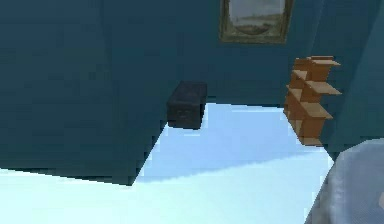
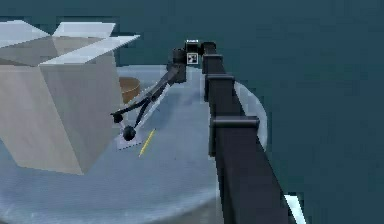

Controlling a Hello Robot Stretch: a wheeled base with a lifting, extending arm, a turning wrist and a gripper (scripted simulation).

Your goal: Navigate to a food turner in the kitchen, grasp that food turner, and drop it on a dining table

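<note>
My arm [image 2: 235, 130] lies stretched low across the round grey table [image 2: 120, 190], which I judge is the drop spot. The open cardboard box [image 2: 55, 95] crowds one side, so I reach in beside it. My gripper [image 2: 127, 123] angles down toward the tabletop. A thin yellow sliver [image 2: 147, 143], perhaps the food turner, lies near my fingertips; my jaws stand open and hold nothing
</note>
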